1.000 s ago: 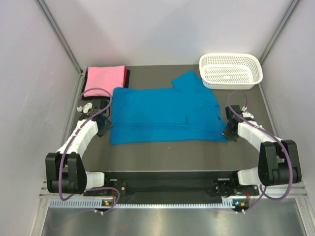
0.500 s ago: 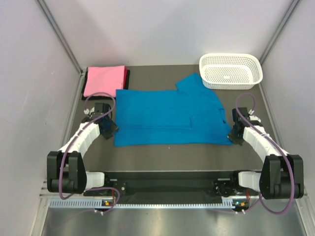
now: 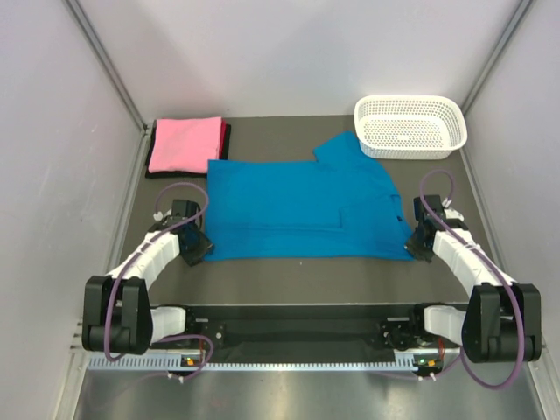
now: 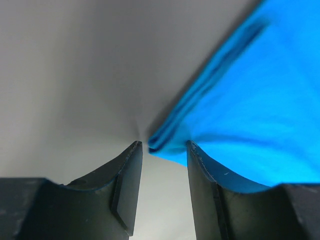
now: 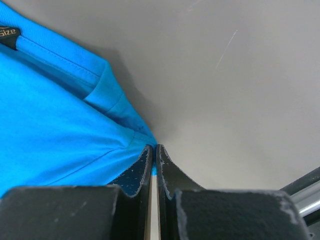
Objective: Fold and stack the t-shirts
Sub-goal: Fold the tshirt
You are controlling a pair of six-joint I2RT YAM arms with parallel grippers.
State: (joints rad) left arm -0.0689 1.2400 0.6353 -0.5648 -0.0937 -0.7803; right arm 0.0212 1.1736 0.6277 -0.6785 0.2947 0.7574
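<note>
Left jaws stand apart, low over the counter (image 3: 289, 280) near its left edge. In the left wrist view the two dark fingertips (image 4: 128, 170) sit on either side of the near left corner of the blue t-shirt (image 4: 250, 115). The corner's folded layers lie in the gap, and nothing is pinched.

Right jaws are pressed together near the counter's right edge, clamped on the near right corner of the same shirt. In the right wrist view only a thin sliver of blue shows between the closed fingers. A hemmed sleeve edge and part of a neck label reading "size" lie just beyond them.

From above, the blue t-shirt is spread flat across the middle of the counter, wider than it is deep. Its near edge runs between the two arms. One sleeve points toward the far right corner, where a white mesh basket (image 3: 376, 144) sits near the sleeve tip.

A folded pink garment (image 3: 185, 143) lies in the far left corner on top of dark cloth (image 3: 227, 140), whose edge shows along its right side. The stack lies just beside the blue shirt's far left corner.
</note>
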